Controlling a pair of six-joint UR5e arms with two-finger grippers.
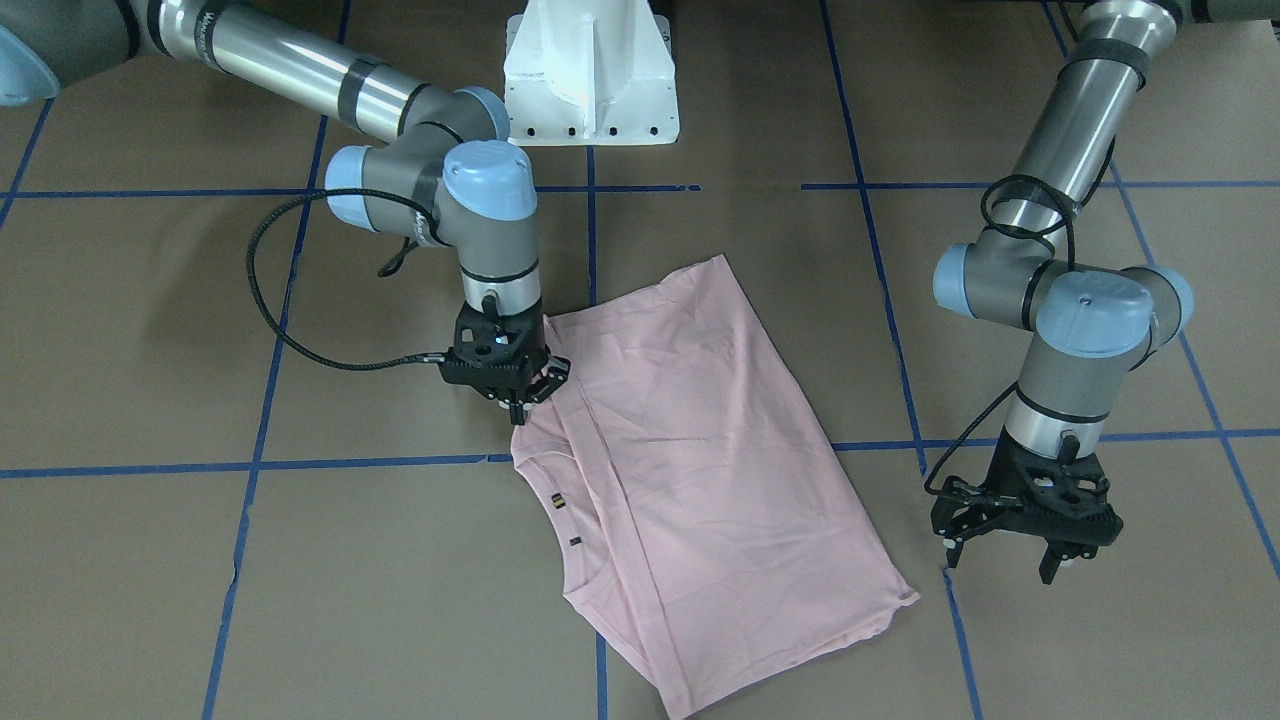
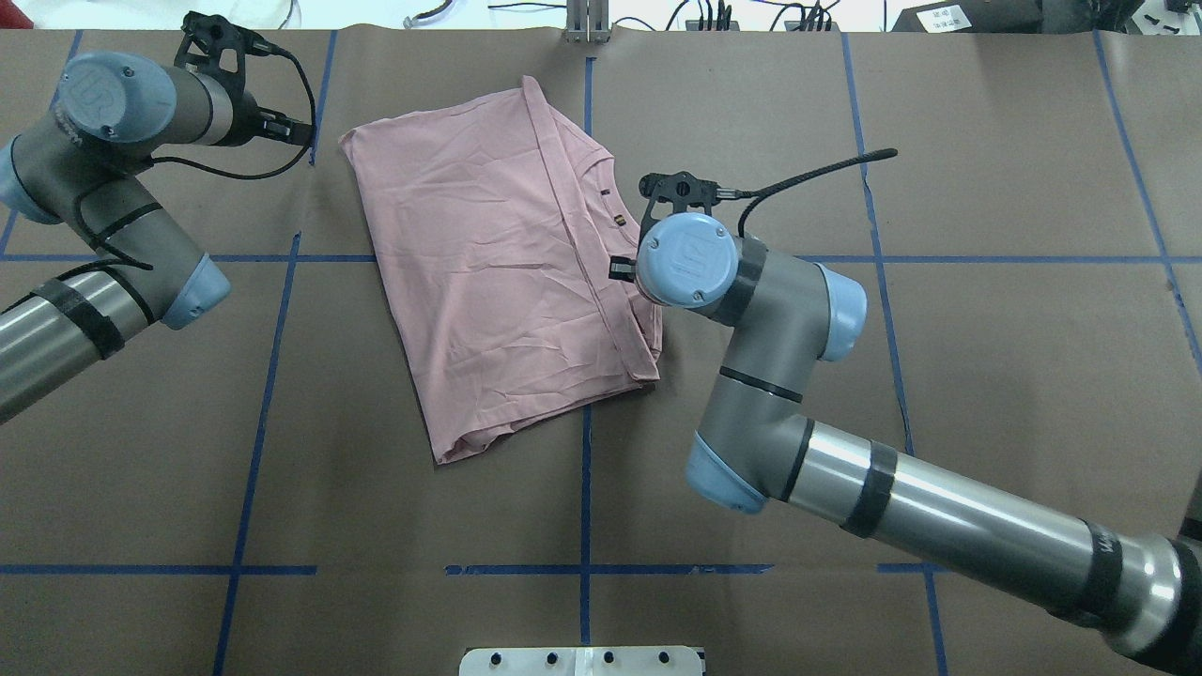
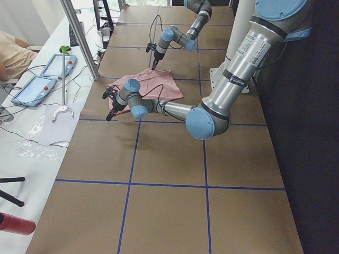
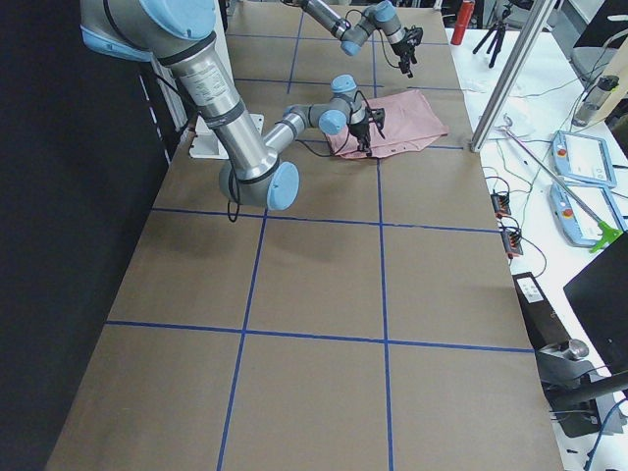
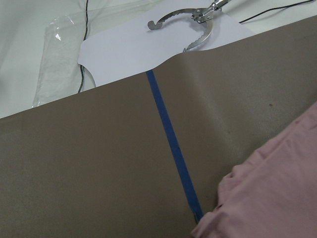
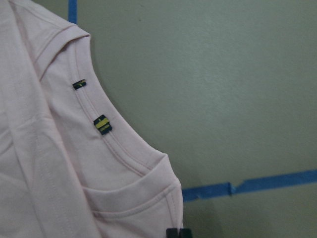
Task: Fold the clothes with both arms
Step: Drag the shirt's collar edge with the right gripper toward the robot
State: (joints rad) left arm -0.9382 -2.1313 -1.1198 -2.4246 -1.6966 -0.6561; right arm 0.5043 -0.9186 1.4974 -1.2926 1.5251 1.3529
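The pale pink T-shirt (image 1: 700,450) lies folded on the brown table with its plain side up; it also shows in the overhead view (image 2: 498,272). Small dark tags (image 6: 102,124) sit along its neckline. My right gripper (image 1: 515,405) points down at the shirt's edge by the collar, and its fingers are pinched shut on the cloth there. In the overhead view its wrist hides the fingers. My left gripper (image 1: 1000,565) is open and empty, hovering over bare table off the shirt's far side. The left wrist view shows only a shirt corner (image 5: 277,198).
The white pedestal base (image 1: 590,80) stands at the robot's side of the table. Blue tape lines (image 1: 250,466) cross the brown paper. Metal tongs (image 5: 188,20) lie on white paper past the table's edge. Tablets (image 3: 32,87) and cables sit on the side bench.
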